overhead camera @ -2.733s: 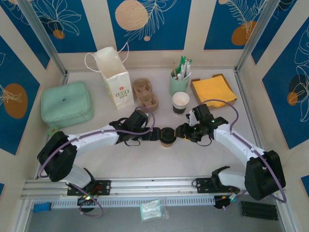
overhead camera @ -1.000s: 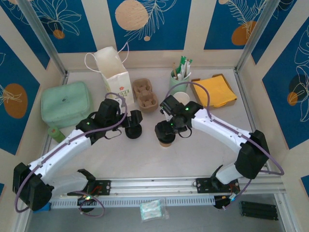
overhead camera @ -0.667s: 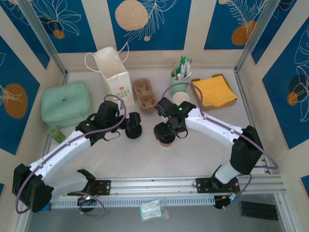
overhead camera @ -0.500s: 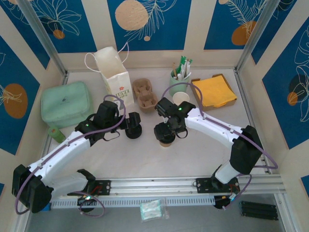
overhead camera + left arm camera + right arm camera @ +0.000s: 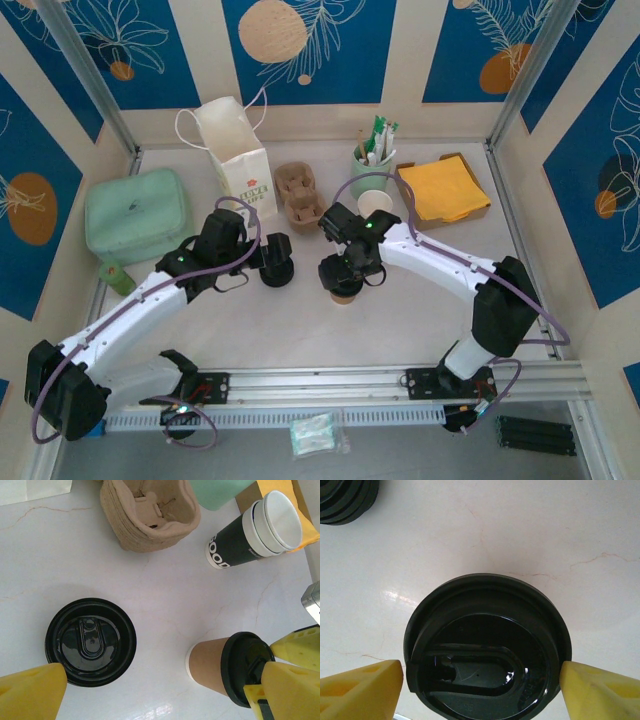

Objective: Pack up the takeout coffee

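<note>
Since we met low at the lidded brown cup [image 5: 215, 666], both arms have lifted. My left gripper [image 5: 157, 685] has drawn back over the spare black lid [image 5: 90, 641], fingers spread wide and empty. My right gripper [image 5: 482, 672] hangs over that cup, fingers flanking its lid at the rim; whether they pinch it I cannot tell. Capping looks finished, so carrying comes next. The stack of empty paper cups, white above black, stands untouched beyond my right wrist, beside the mint-green cup [image 5: 370, 176].

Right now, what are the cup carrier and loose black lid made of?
The cup carrier looks like moulded paper pulp: matte tan, rough fibrous edges. The loose black lid is probably thin plastic: glossy, sharp reflections on crisp moulded ridges.
</note>
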### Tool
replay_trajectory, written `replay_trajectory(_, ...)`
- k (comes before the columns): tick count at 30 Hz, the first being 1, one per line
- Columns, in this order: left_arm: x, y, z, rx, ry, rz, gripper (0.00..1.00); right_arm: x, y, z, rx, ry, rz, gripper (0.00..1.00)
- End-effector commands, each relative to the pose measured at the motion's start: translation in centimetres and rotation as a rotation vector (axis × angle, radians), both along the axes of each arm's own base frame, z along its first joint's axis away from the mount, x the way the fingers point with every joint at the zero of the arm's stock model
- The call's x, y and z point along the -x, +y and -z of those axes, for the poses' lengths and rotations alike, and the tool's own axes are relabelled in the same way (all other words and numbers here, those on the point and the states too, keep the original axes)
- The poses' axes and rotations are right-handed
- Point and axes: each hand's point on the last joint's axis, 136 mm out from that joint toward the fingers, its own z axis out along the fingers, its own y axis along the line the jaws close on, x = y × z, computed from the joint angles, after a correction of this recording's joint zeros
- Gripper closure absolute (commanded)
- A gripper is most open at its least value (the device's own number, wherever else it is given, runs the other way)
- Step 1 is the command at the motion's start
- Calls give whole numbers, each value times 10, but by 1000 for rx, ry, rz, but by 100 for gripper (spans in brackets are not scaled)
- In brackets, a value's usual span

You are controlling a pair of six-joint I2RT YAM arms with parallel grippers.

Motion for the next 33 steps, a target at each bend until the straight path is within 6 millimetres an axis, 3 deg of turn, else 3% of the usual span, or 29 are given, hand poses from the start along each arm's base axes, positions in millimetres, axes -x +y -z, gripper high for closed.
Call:
replay_trajectory(1, 1, 2, 0, 10, 2, 3, 1, 6, 3, 10, 4, 36, -13, 18)
replay_trajectory(13, 0, 1, -1, 20, 4, -1, 1, 9, 4, 21, 28, 49, -28, 20)
replay_trajectory(18, 0, 0, -3, 26, 2, 1, 1, 10, 2, 21, 40, 44, -31, 25)
replay_trajectory(27, 0, -5, -13, 45, -5, 18, 1, 1, -10, -4, 4, -20, 8, 30)
replay_trajectory(33, -1, -16, -26, 88, -14, 57, 1, -10, -36, -23, -40, -51, 77, 31)
